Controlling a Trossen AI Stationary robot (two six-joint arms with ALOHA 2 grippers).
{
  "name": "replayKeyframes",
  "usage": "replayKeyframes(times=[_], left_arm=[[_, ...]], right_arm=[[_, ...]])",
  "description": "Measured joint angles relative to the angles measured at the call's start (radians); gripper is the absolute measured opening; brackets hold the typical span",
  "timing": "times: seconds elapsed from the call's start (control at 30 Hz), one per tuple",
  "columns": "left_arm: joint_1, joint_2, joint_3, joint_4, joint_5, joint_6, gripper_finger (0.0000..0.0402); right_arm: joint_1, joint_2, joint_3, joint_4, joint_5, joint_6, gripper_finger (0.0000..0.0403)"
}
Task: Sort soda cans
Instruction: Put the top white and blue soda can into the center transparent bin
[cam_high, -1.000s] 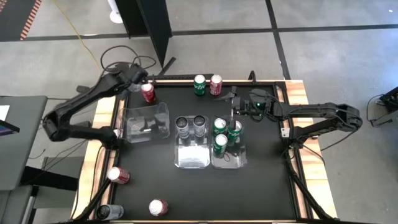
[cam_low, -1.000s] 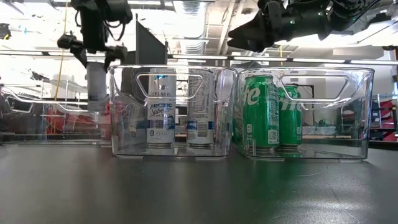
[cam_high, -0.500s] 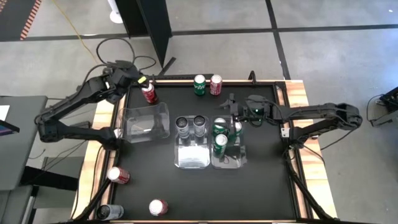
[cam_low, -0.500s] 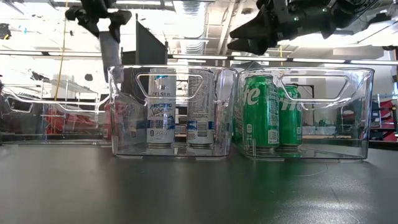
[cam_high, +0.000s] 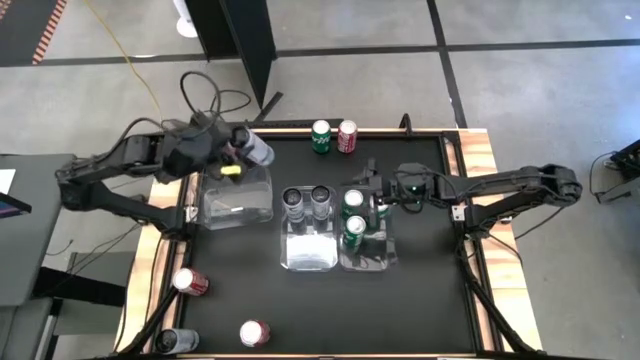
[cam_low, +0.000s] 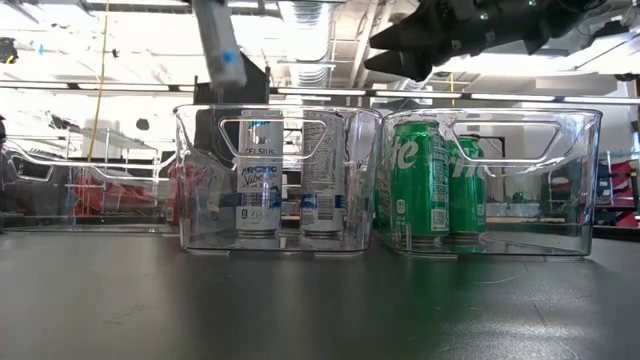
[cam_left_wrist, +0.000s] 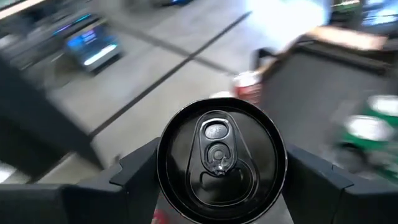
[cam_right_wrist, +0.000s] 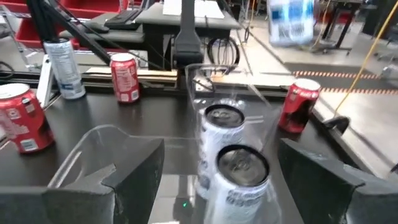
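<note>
My left gripper is shut on a silver-white can with a blue label, held in the air over the far edge of the empty left bin. The low view shows this can tilted, high above the bins. My right gripper hangs open over the gap between the middle bin and the right bin, touching nothing. Two silver cans stand in the middle bin. Three green cans stand in the right bin. Loose cans stand on the table. My left gripper pinches the silver can between its two fingers, one on each side of the wall just below the top rim. The fingers come from the table's left and lie along the can, whose top faces the wrist. It is lifted clear and tilted.
A green can and a red can stand at the far edge. Two red cans and a silver can sit near the near-left corner. Another red can stands beyond the bins.
My left gripper has carried the silver can up and toward the table's right, from beside the far-left corner to above the empty bin's far edge, and the can has tipped from upright to slanted. My right gripper has drifted a little toward the table's left, staying open.
</note>
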Motion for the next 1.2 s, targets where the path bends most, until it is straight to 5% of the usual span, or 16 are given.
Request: replayKeyframes(times=[0.2, 0.57, 0.93, 1.2], left_arm=[[-0.169, 0.013, 0.057, 0.007, 0.125, 0.116, 0.0263], [-0.349, 0.154, 0.056, -0.016, 0.320, 0.272, 0.0263], [-0.367, 0.366, 0.041, 0.077, 0.323, 0.282, 0.0263], [-0.345, 0.398, -0.048, 0.166, 0.291, 0.243, 0.0263]], right_arm=[[0.070, 0.000, 0.000, -0.086, 0.013, 0.047, 0.0330], [0.235, -0.014, 0.000, -0.087, 0.217, 0.057, 0.0330], [0.264, -0.027, 0.000, -0.085, 0.258, 0.072, 0.0330], [0.265, -0.027, 0.000, -0.089, 0.258, 0.072, 0.0330]])
